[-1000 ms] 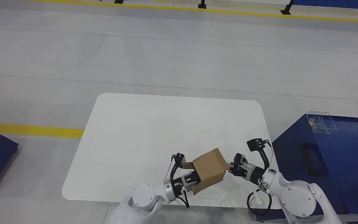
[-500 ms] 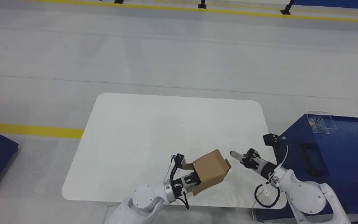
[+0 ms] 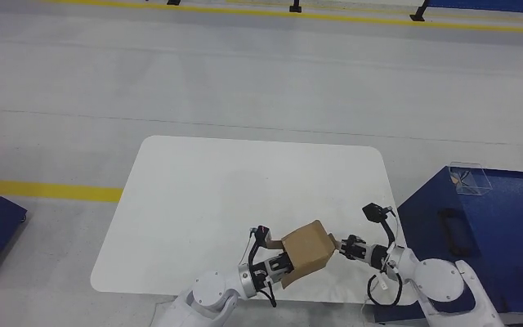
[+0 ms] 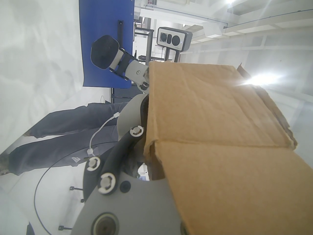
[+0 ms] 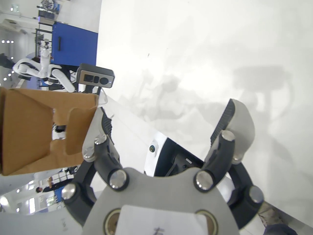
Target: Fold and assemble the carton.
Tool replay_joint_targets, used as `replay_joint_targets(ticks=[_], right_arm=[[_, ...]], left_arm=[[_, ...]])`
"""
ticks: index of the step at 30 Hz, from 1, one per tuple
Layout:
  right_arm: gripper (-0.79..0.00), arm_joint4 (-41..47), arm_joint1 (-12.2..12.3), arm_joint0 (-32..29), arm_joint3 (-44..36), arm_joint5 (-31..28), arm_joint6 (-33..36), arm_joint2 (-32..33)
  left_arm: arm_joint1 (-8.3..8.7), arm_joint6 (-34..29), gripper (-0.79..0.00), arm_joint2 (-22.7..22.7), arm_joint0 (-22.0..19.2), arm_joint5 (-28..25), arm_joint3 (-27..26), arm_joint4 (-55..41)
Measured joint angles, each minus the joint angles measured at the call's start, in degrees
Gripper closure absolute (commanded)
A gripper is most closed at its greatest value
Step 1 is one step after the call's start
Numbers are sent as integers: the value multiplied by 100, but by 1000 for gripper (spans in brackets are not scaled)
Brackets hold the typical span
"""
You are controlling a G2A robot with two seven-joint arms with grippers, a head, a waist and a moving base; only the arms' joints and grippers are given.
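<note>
The carton is brown cardboard and already opened into a box shape. It hangs tilted above the near edge of the white counter, in the lower middle of the top view. It does not rest flat on the counter.

The left claw is closed on the lower left side of the carton and carries it. In the left wrist view the carton takes the right half of the frame. Two of its panels meet at a fold line, and a small gap shows at the corner near the claw.

The right claw is at the right corner of the carton, in the lower right of the top view. In the right wrist view this claw stands wide apart and nothing is between its fingers. The carton is at the left of that frame, with one open end and a cut flap turned toward the camera. One finger lies just beside this flap, on the outer side. I cannot tell whether it presses on the flap.

A blue cabinet stands at the right of the counter, and a small clear box sits on top of it.
</note>
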Motion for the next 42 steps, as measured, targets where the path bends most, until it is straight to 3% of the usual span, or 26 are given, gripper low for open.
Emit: replay_joint_targets(ticks=[7, 42], right_arm=[[-785, 598, 23, 56, 71, -171, 298, 90], [-785, 349, 100, 95, -220, -99, 111, -196]], left_arm=[[-5, 5, 0, 18, -7, 4, 23, 5], [-3, -11, 0, -6, -43, 34, 70, -8]])
